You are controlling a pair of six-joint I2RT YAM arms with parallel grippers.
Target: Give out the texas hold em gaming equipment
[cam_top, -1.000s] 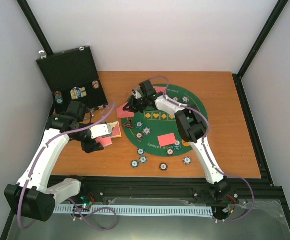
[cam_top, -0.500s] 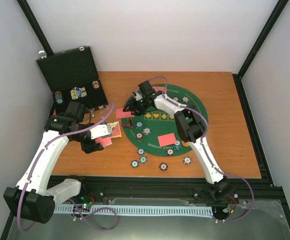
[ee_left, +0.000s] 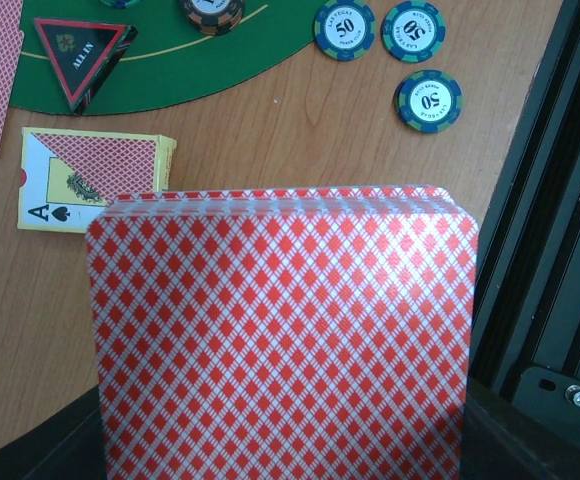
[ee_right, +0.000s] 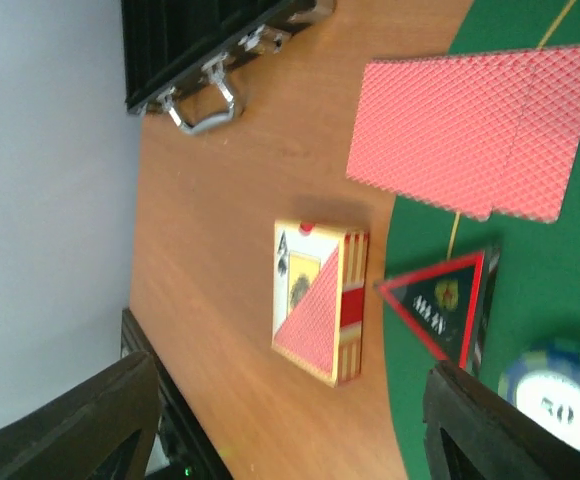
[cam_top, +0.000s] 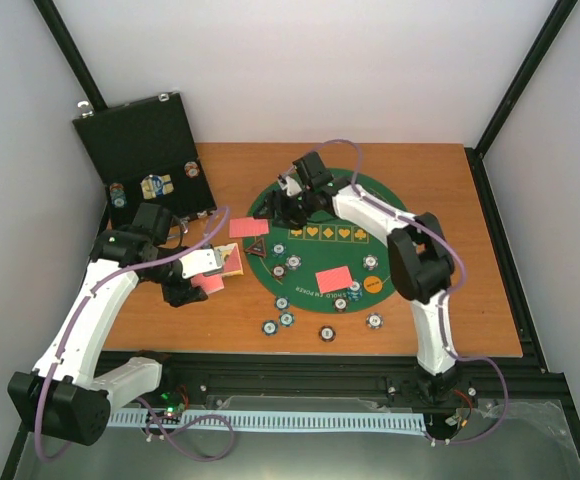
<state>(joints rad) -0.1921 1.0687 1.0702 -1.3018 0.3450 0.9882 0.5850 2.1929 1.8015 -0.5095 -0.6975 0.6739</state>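
Evidently the left gripper [cam_top: 188, 288] is clamped on the deck of red-backed cards [ee_left: 280, 340]; the right gripper [cam_top: 288, 204] hangs wide and empty above the loose cards [ee_right: 475, 130] at the green mat's [ee_right: 570, 250] edge; next it should probably rise clear, then pinch only the deck's top card.

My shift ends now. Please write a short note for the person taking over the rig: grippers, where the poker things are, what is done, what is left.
Left gripper: shut on the deck of cards, beside the card box.
Right gripper: open and empty, above the mat's left edge.
Done: two cards at that edge, more cards near the mat's front; triangle marker, orange button and chips laid out.
Left, probably: deal the deck further; the case holds more chips.
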